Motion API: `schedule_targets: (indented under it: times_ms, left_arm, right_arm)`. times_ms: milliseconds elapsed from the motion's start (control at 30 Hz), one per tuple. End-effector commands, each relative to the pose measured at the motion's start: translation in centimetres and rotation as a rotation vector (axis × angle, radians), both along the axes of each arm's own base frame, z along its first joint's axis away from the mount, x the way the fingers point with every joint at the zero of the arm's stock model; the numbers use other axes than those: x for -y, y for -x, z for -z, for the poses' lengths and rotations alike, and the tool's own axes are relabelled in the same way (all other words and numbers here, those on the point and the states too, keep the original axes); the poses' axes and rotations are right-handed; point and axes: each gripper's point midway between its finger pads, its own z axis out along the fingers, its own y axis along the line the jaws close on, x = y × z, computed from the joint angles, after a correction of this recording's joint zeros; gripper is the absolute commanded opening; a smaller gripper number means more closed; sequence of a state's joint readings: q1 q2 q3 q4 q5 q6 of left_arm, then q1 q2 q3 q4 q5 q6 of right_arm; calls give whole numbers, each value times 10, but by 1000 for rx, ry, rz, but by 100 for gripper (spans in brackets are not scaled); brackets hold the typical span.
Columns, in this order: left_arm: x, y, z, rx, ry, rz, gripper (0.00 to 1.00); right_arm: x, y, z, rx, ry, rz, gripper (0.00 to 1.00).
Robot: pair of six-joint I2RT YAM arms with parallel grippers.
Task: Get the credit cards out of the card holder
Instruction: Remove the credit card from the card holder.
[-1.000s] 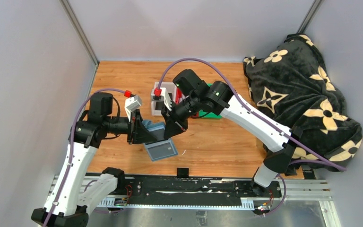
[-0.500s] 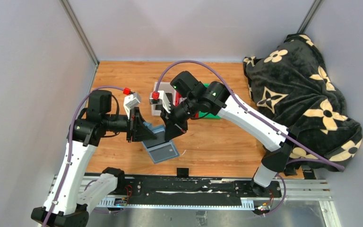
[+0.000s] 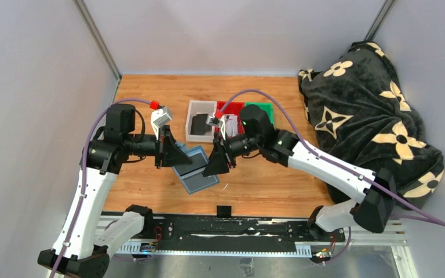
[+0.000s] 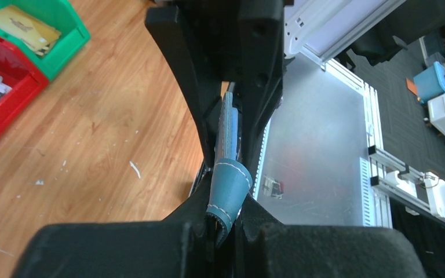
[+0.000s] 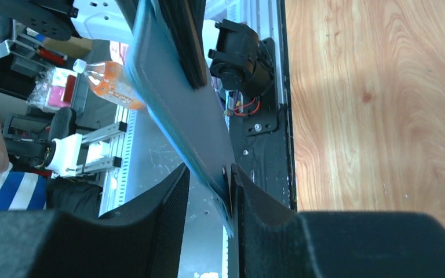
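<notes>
The left gripper (image 3: pixel 175 157) pinches the left edge of the card holder (image 3: pixel 200 179), which hangs open at the near middle of the table (image 3: pixel 266 180). The right gripper (image 3: pixel 215 165) has its jaws narrowly apart around the holder's right flap.

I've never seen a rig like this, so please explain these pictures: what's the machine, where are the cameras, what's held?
These show a two-armed robot bolted to a wooden table. One picture looks down from above; the other two come from a camera on each wrist. On it sit a white bin, a red bin and a green bin, with a flowered blanket on the right. The left gripper pinches a blue card holder by its fold. The right gripper has its jaws slightly apart around the opposite edge.
</notes>
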State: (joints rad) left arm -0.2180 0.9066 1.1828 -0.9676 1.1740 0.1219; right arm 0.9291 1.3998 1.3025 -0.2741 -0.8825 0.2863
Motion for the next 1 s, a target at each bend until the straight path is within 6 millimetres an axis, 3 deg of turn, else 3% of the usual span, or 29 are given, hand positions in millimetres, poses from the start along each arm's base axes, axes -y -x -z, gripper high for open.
schedule_targets:
  times_ms: [0, 100, 333, 367, 433, 500, 567, 733, 833, 967]
  left_arm:
    - [-2, 11, -15, 33, 23, 28, 0]
    - [-2, 12, -15, 32, 24, 27, 1]
    - [-4, 10, -5, 13, 0, -3, 16]
    - [-5, 10, -5, 15, -4, -11, 23]
    - [-7, 6, -3, 3, -22, -45, 60]
    - [-8, 4, -3, 0, -32, -65, 76]
    - [-7, 7, -4, 5, -22, -50, 78]
    - [-4, 16, -10, -1, 14, -4, 69]
    - [-3, 19, -15, 18, 30, 16, 69]
    - [-3, 21, -12, 9, 37, 32, 67]
  right_arm:
    - [-5, 8, -69, 5, -382, 12, 33]
    - [-5, 7, -73, -4, -407, 32, 18]
    - [-8, 2, -74, 3, -361, 31, 0]
    - [-9, -1, -75, 25, -354, 39, 0]
    - [-8, -8, -68, 38, -289, 53, 0]
    - [-3, -13, -48, 30, -157, 61, 0]
    - [-1, -15, -42, 56, -89, 43, 0]
    - [8, -11, -35, 122, -6, -38, 0]
    - [15, -9, -28, 143, 58, -72, 0]
    - [17, -8, -32, 171, 71, -93, 0]
